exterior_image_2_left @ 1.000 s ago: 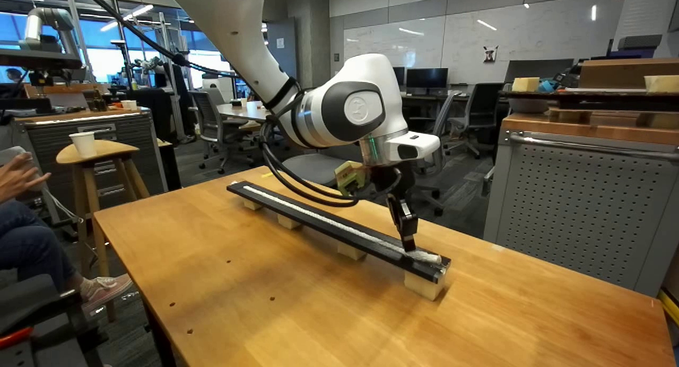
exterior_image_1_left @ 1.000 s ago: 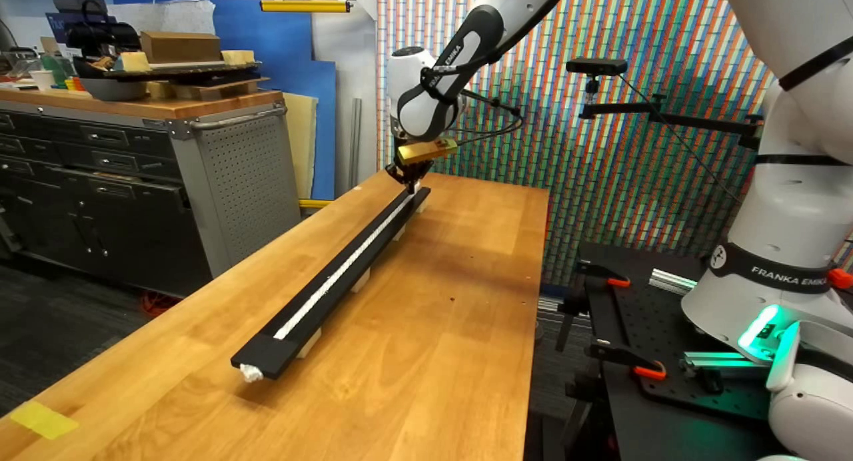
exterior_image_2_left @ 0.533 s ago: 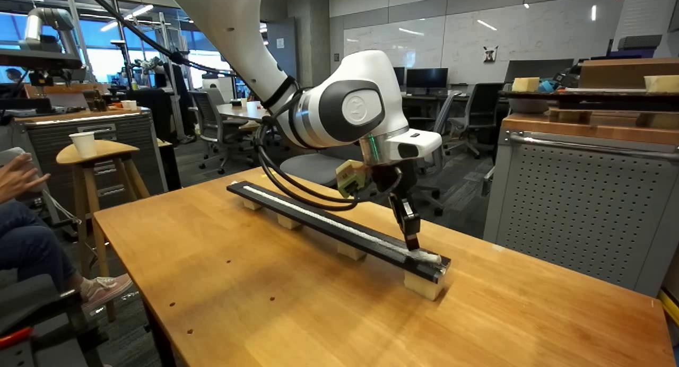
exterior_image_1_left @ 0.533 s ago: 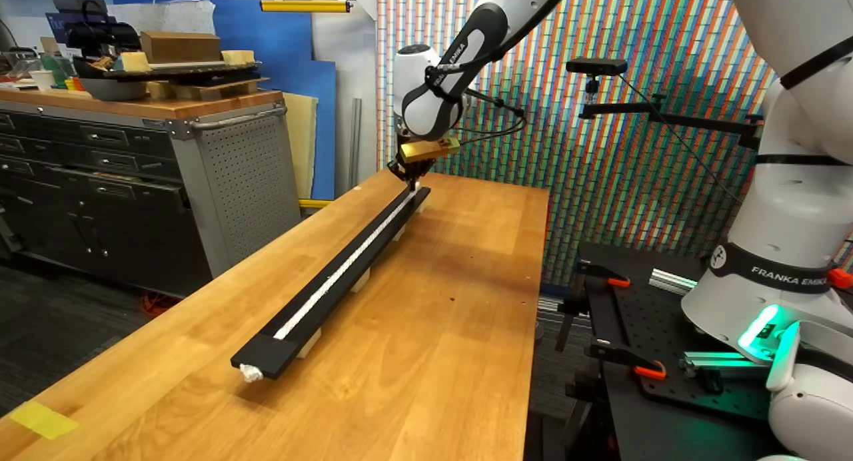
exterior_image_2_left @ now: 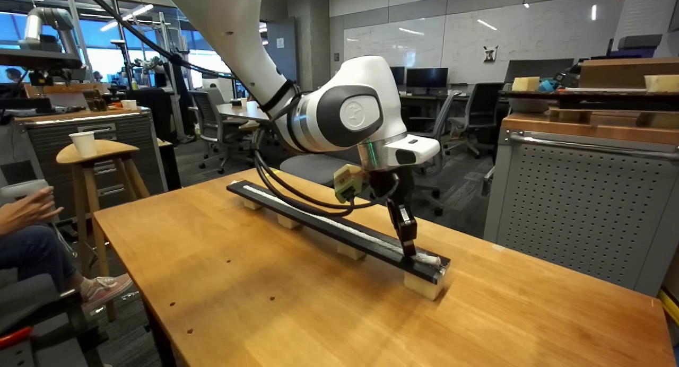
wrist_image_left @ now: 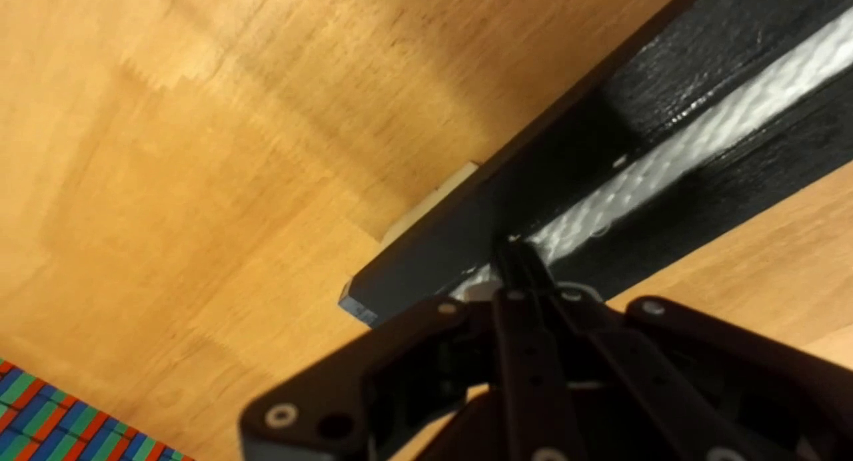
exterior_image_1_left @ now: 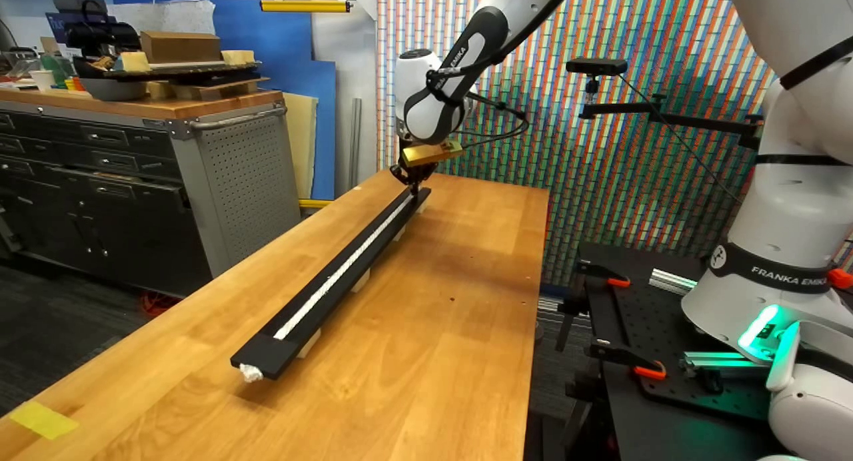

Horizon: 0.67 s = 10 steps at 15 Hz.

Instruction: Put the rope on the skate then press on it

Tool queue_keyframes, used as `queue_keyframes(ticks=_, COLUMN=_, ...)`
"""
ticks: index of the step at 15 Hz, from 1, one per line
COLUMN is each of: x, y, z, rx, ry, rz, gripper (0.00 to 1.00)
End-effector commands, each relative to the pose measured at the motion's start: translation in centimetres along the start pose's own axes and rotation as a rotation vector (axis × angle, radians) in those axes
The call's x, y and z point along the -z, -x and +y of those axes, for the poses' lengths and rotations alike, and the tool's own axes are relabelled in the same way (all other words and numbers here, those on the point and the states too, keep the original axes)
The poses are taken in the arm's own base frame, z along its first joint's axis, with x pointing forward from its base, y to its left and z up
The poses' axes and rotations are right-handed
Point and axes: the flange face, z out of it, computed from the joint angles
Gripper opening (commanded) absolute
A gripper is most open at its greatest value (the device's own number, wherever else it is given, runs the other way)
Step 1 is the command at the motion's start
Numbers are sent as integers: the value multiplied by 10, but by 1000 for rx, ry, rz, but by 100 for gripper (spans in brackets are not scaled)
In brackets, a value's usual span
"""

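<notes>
Now my black two-finger gripper [exterior_image_2_left: 408,252], clenched on nothing, sits lower than half-second ago, apparently touching cream-white twisted rope [wrist_image_left: 700,141] directly beneath; rope lies along long black grooved rail [wrist_image_left: 573,161], also under gripper. Pressing likely begun.

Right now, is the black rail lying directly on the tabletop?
No, in both exterior views the black rail rests on pale blocks that hold it above the tabletop.
</notes>
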Motion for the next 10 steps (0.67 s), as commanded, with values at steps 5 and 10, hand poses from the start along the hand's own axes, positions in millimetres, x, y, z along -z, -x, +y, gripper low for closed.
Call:
queue_keyframes(ticks=5, x=-25, y=-12, z=-7, rx=-25, ry=23, rz=-105, gripper=0)
queue_keyframes(ticks=10, x=-12, y=-14, z=-3, rx=-41, ry=27, rz=-87, gripper=0)
